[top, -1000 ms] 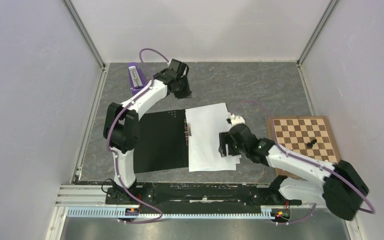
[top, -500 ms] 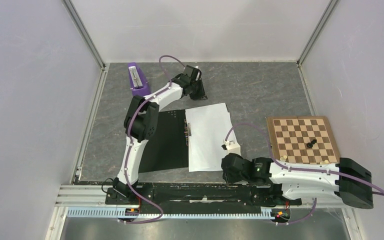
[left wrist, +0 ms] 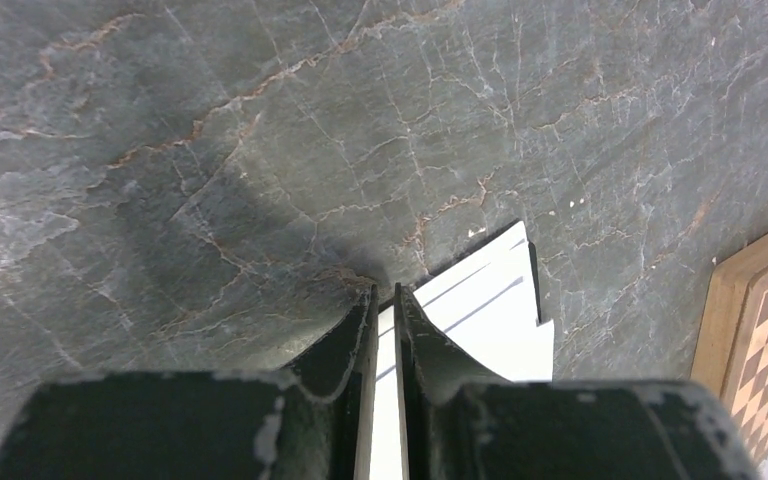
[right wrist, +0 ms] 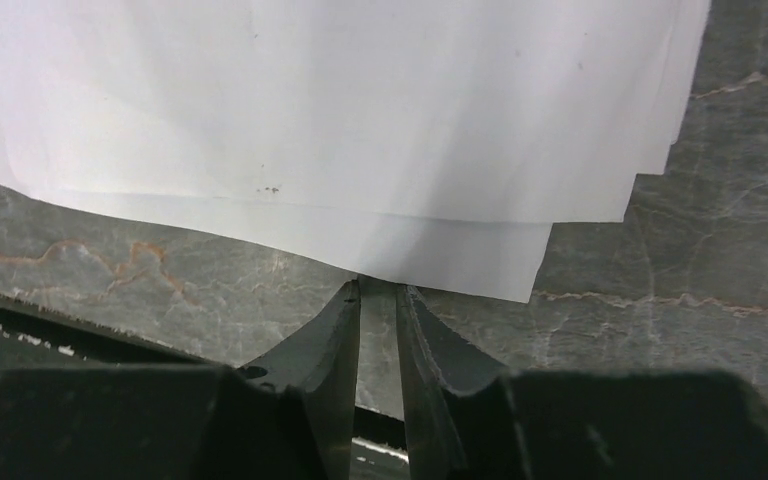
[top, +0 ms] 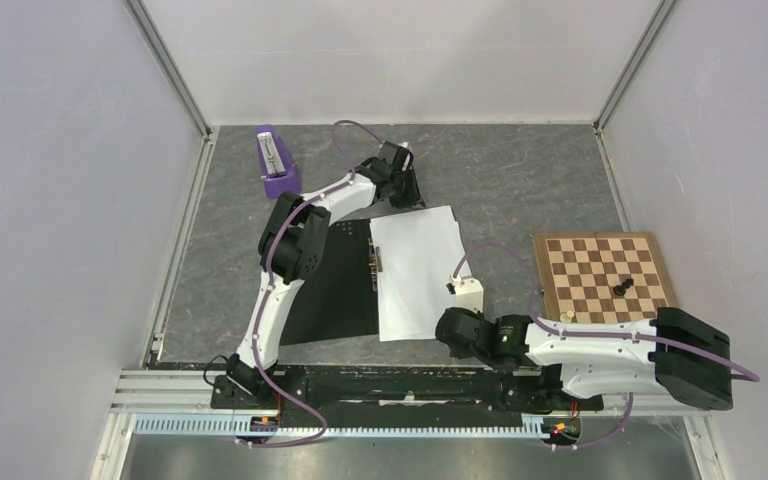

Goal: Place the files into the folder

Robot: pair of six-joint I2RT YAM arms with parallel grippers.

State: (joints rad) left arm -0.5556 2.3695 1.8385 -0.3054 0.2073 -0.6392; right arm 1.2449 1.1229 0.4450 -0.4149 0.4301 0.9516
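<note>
swinging in over the last second, the left gripper (top: 407, 196) meets the files (top: 418, 268) at their upper edge, the right gripper (top: 444, 328) at their lower — both pinched nearly closed, empty — sheets lying mid-frame on the open folder (top: 325, 290), so squaring and closing look left.

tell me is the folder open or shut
Open: the folder lies spread flat, black inside up, with the files on its right half.

We see a robotics lab cell: plain white walls (top: 50, 250) box in a grey stone-look tabletop (top: 520, 170), and an aluminium rail (top: 410, 427) runs along its near edge by two cabled arms, left arm (top: 270, 300) and right arm (top: 610, 350).
</note>
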